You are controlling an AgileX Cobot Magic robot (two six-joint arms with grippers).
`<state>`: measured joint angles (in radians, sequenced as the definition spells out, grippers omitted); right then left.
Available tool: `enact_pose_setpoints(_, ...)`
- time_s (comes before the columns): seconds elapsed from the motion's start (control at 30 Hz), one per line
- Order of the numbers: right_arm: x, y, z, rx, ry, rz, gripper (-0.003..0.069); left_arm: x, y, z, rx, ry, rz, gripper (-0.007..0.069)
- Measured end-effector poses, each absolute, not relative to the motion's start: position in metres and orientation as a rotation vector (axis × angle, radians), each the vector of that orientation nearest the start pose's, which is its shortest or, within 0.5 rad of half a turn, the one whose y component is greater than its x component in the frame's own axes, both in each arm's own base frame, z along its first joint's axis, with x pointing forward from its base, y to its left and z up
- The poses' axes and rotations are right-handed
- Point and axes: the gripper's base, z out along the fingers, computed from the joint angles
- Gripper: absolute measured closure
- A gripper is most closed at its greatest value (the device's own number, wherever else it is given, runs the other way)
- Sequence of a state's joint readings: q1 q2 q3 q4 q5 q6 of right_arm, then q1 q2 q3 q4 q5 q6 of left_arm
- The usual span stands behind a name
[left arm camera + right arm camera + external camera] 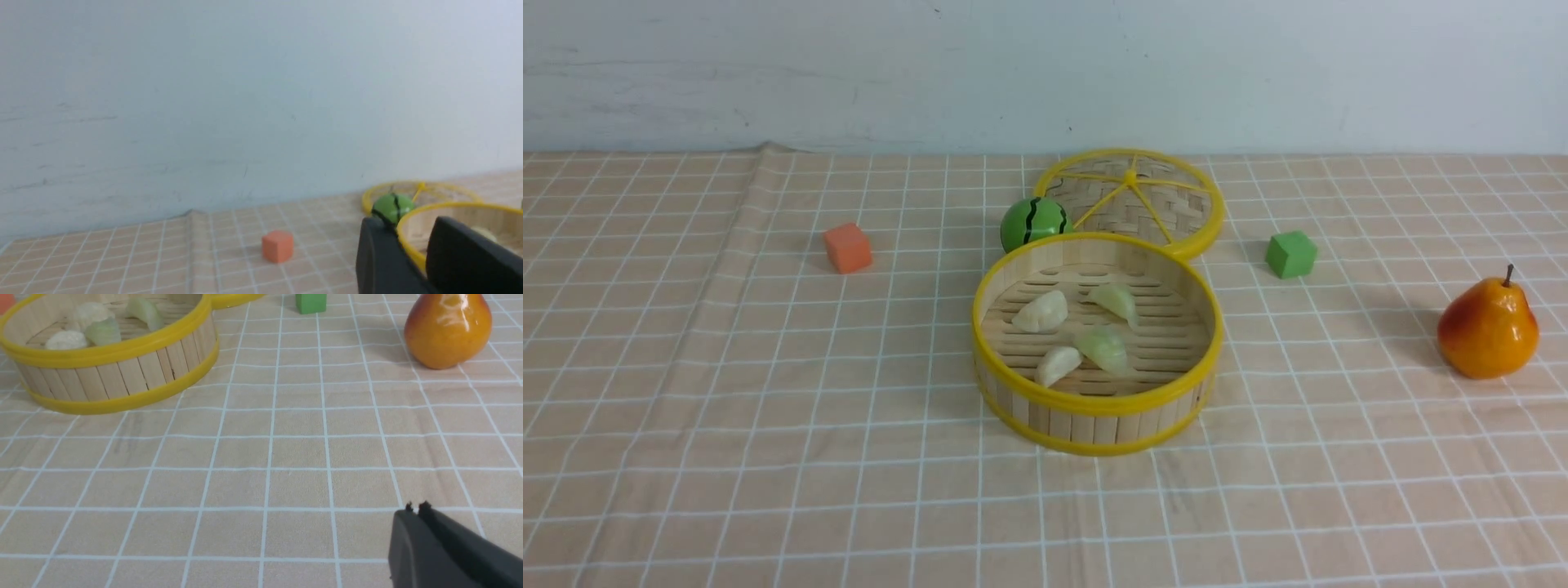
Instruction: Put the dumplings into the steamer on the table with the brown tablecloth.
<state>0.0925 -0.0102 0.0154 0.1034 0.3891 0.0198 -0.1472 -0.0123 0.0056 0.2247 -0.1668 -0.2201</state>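
In the front view, we saw all four dumplings lying inside the steamer (1097, 343), which stood near the middle of the counter (686, 457) on the brown cloth (1339, 506). The rear white dumpling (1041, 312) had its long axis running from lower left up to the right. The rear green dumpling (1116, 301) ran from upper left down to the right. The front white dumpling (1058, 364) pointed up and right, touching the front green dumpling (1103, 349), whose axis leaned the opposite way. Neither arm showed in this view. The lid (1135, 200) lay flat behind the steamer, and the green ball (1032, 222) sat just beside both.

We judged the task nearly finished, so the risk was small: an arm passing low could push the steamer wall or roll the ball.

In the left wrist view, the left tool (412, 249) showed two dark fingers with a narrow gap between them, holding nothing. It was well short of the steamer and high above the table, so a small move forward would not knock it. The orange cube (278, 246) stood apart.

In the right wrist view, the right tool (416, 507) had its tips almost together and empty, low over the cloth. It could drag and crease the cloth, shifting the steamer. The pear (447, 328) and the green cube (311, 302) stood well apart from it.
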Motion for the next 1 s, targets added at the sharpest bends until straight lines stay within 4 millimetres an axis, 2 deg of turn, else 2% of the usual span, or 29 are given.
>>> enact_pose_setpoints(0.13,0.051,0.008,0.174,-0.005,1.880,0.180,0.0654,0.054,-0.009,0.216,0.069,1.380,-0.173,0.0501)
enact_pose_setpoints(0.2,0.051,0.008,0.174,-0.005,1.880,0.180,0.0650,0.055,-0.008,0.209,0.048,1.462,-0.176,0.0550)
enact_pose_setpoints(0.33,0.051,0.008,0.174,-0.005,1.880,0.180,0.0645,0.055,-0.006,0.184,-0.005,1.718,-0.188,0.0627)
enact_pose_setpoints(0.5,0.051,0.008,0.174,-0.005,1.880,0.180,0.0637,0.052,-0.006,0.168,-0.021,1.895,-0.189,0.0638)
enact_pose_setpoints(1.0,0.051,0.008,0.174,-0.005,1.880,0.180,0.0613,0.051,-0.007,0.168,-0.010,1.905,-0.185,0.0638)
